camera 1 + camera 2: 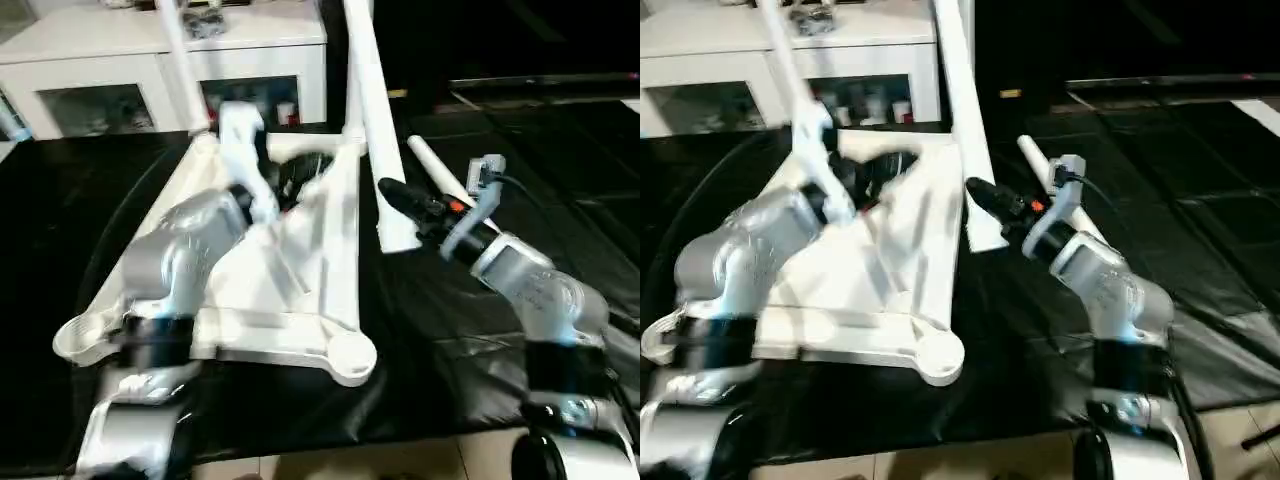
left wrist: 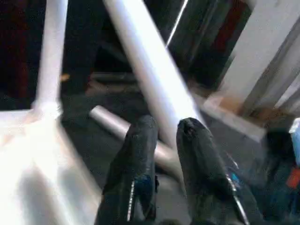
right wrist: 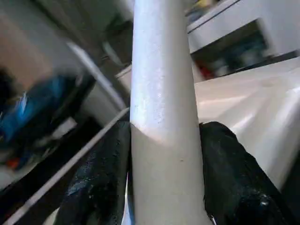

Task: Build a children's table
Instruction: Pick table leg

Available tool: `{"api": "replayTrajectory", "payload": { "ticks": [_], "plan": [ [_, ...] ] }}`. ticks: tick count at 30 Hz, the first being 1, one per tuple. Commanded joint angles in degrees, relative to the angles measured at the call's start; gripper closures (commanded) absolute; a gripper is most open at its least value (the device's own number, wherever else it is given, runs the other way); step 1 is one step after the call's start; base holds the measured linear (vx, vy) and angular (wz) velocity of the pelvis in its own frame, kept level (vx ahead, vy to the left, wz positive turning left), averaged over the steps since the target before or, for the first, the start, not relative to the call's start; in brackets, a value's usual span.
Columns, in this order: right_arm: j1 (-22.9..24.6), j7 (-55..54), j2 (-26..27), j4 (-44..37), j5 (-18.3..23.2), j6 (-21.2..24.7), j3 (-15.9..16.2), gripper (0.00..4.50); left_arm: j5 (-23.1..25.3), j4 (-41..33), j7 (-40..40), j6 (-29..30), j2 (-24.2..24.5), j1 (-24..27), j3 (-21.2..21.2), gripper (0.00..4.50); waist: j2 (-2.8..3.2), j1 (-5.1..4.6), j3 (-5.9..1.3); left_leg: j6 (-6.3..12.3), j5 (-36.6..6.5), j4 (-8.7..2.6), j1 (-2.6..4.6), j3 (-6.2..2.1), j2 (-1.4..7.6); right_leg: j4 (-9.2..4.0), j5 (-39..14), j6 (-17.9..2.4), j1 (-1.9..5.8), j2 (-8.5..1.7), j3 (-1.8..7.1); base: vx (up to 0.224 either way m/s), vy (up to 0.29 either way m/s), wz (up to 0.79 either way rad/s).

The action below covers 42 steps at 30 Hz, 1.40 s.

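Table top (image 1: 270,280) lies ribs-up beneath our barely parted, empty left gripper (image 2: 164,140) while our right gripper (image 3: 164,154) clamps a leg (image 3: 161,93) between its fingers (image 3: 101,178); a crooked push could jam its socket.

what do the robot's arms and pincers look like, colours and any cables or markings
Both forearms are rounded silver metal shells with black bands at the joints: the left forearm and the right forearm. Each ends in a pincer of two black, slightly glossy fingers: the left pincer and the right pincer. The right wrist carries a pale bracket with a small camera block, a thin dark cable and a small orange mark.
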Motion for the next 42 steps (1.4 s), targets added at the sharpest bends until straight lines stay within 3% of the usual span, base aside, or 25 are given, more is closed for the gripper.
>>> {"api": "replayTrajectory", "payload": {
  "ticks": [1,4,8,10,13,16,27,31,34,36,37,42],
  "plan": [
    [0.3,1.3,-0.1,-2.6,1.7,1.2,0.9,2.64,-2.6,0.6,1.2,1.7,-1.2,-1.0,1.5,3.17,-1.18,0.50,-4.52,4.07,-6.0,-3.41,-0.18,0.06,0.45,-4.64,-16.7,-9.2,4.00,-2.31,2.16,0.000,0.000,0.00],
    [1.2,1.9,-0.2,-4.7,2.7,2.5,1.9,2.64,-4.3,1.1,2.7,3.3,-4.0,-2.2,2.3,2.82,-1.27,0.82,-4.31,4.06,-6.0,-3.44,-0.17,0.13,0.47,-5.03,-18.6,-7.9,3.87,-2.32,2.17,0.000,0.000,0.00],
    [1.7,1.9,-0.5,-5.8,2.6,2.8,2.8,2.64,-3.9,2.1,4.2,3.7,-5.2,-2.7,1.6,2.73,-1.21,1.26,-4.32,3.50,-6.0,-3.58,-0.10,0.02,0.58,-5.10,-18.9,-7.2,3.83,-2.38,2.22,0.000,0.000,0.00],
    [2.0,1.8,-0.6,-6.4,2.4,3.0,3.6,2.64,-3.3,3.2,5.8,3.3,-5.9,-3.0,1.1,2.39,-1.28,1.49,-4.32,3.24,-5.8,-3.59,-0.17,0.01,0.45,-5.20,-19.2,-6.4,3.91,-2.40,2.21,0.000,0.000,0.00],
    [2.6,1.5,-0.4,-7.6,1.8,2.8,4.8,2.64,-3.5,3.8,7.6,3.1,-6.9,-3.4,1.7,2.32,-1.27,1.72,-4.34,3.15,-5.4,-3.56,-0.20,0.04,0.48,-5.22,-18.9,-6.0,3.87,-2.38,2.25,0.000,0.000,0.00],
    [3.0,-1.1,0.3,-8.5,-2.1,-1.5,6.8,2.65,-4.0,3.6,9.0,4.2,-7.8,-3.5,2.0,1.91,-1.31,1.84,-4.40,2.87,-5.0,-3.61,-0.29,-0.06,0.59,-5.13,-18.3,-6.0,3.86,-2.52,2.21,0.000,0.000,0.00],
    [3.3,-1.2,-0.3,-8.6,-8.4,-8.9,11.9,2.65,-2.4,7.5,16.3,1.4,-8.6,-4.2,4.1,1.90,-1.28,1.61,-4.39,3.33,-5.4,-3.65,-0.29,-0.13,0.52,-5.14,-17.3,-5.4,3.95,-2.38,2.19,0.000,0.000,0.00],
    [3.6,-0.8,-0.5,-8.9,-9.0,-9.3,13.0,2.65,-1.6,7.9,17.3,0.6,-8.5,-4.1,3.9,1.90,-1.23,1.66,-4.43,3.73,-5.0,-3.68,-0.26,-0.14,0.67,-4.95,-15.6,-6.5,3.95,-2.43,2.26,0.000,0.000,0.00],
    [4.2,0.3,-1.6,-9.5,-10.9,-9.7,15.5,2.65,-2.2,8.0,17.3,0.4,-8.8,-4.3,4.2,1.90,-1.16,1.68,-4.52,4.01,-4.0,-3.55,-0.26,-0.14,0.73,-4.66,-12.7,-7.8,4.01,-2.43,2.32,0.000,0.000,0.00],
    [4.5,0.4,-1.6,-9.5,-11.6,-10.3,16.3,2.65,-3.1,7.8,17.1,0.4,-9.2,-4.5,4.4,1.90,-1.51,1.67,-4.60,4.44,-3.4,-3.48,-0.37,-0.07,0.68,-4.55,-11.8,-8.2,4.16,-2.52,2.38,0.000,0.000,0.00],
    [4.5,0.4,-1.6,-9.5,-11.6,-10.3,16.4,2.65,-3.1,7.8,17.1,0.4,-9.2,-4.5,4.4,2.19,-1.46,1.72,-4.57,4.58,-3.4,-3.45,-0.43,-0.07,0.65,-4.53,-12.1,-8.2,4.16,-2.58,2.36,0.000,0.000,0.00],
    [4.5,-0.2,-2.2,-8.3,-13.9,-11.5,19.0,2.65,-4.0,7.2,18.3,-0.1,-10.2,-4.5,4.9,2.51,-1.12,1.63,-4.41,4.62,-4.7,-3.47,-0.33,-0.03,0.71,-4.89,-14.1,-8.1,3.94,-2.51,2.31,0.000,0.000,0.00]
  ]
}}
